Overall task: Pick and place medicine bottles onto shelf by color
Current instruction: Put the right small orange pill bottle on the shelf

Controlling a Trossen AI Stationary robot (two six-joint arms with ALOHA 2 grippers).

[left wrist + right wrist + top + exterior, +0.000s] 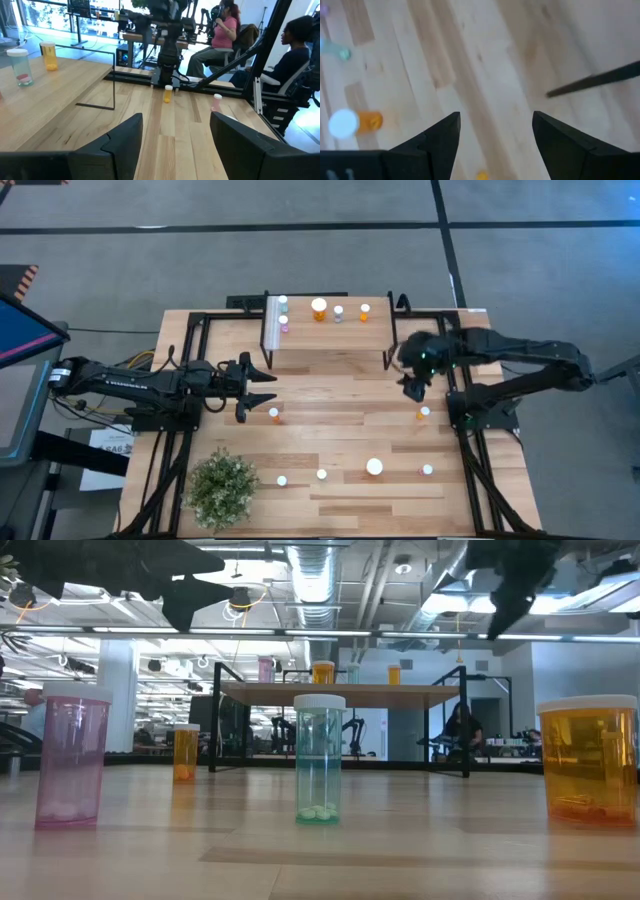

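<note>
**Both grippers empty above the table**

Left gripper (262, 388) hovers with fingers spread, an orange bottle (274, 414) at its 5 o'clock. Right gripper (413, 388) hangs open-fingered off the shelf's (330, 345) 4 o'clock corner. Five bottles (319, 308) stand on the shelf.

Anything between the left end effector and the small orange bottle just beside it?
Nothing. In the high view, only bare wood separates the open left end effector from the small white-capped orange pill bottle on the light wooden tabletop.
</note>
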